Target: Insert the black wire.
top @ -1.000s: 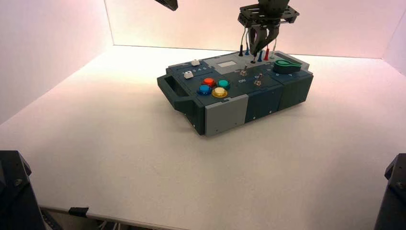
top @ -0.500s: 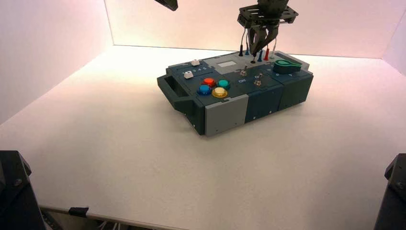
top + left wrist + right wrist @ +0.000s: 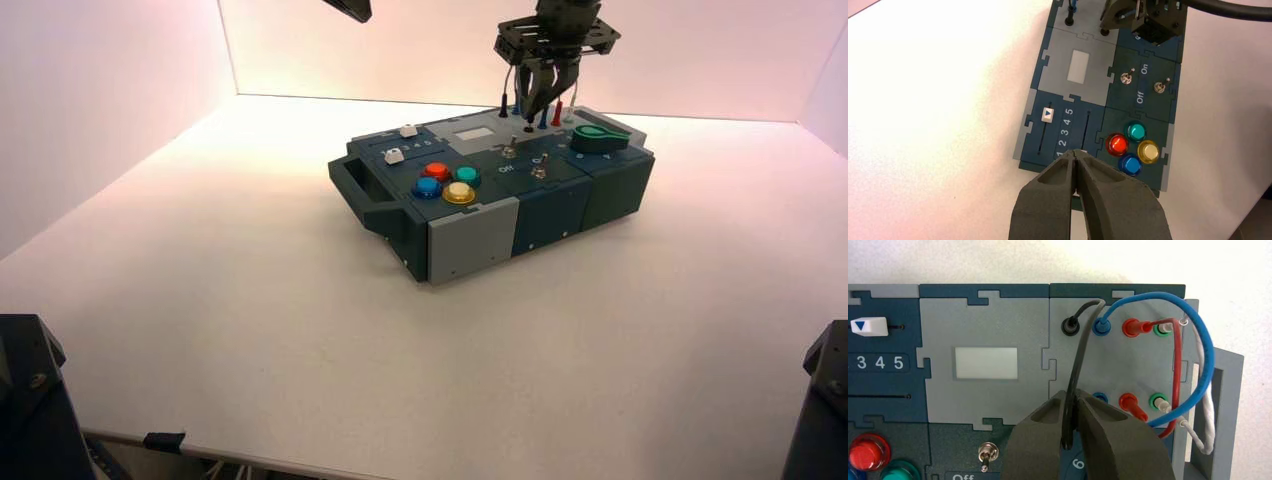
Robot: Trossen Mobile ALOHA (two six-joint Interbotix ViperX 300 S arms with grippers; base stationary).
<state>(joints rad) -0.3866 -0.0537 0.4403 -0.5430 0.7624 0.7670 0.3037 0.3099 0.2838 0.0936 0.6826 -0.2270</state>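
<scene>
The black wire (image 3: pixel 1079 357) has one black plug seated in the far black socket (image 3: pixel 1070 326) of the grey socket panel (image 3: pixel 1143 362). From there the wire arches over to my right gripper (image 3: pixel 1071 396), which is shut on its other black plug (image 3: pixel 1067 430) and holds it just above the panel's near row. In the high view the right gripper (image 3: pixel 534 108) hangs over the back of the box (image 3: pixel 490 190). My left gripper (image 3: pixel 1076 155) is shut and empty, parked high over the box's slider end.
Red (image 3: pixel 1176 370), blue (image 3: pixel 1204 365) and white (image 3: pixel 1205 425) wires are plugged in beside the black one. Two toggle switches (image 3: pixel 1127 77), two sliders (image 3: pixel 1048 114), coloured buttons (image 3: pixel 1130 148) and a green knob (image 3: pixel 598 138) fill the rest of the box top. White table lies all around.
The right gripper has come down slightly with the black plug still in its fingers. The left arm has not moved.
</scene>
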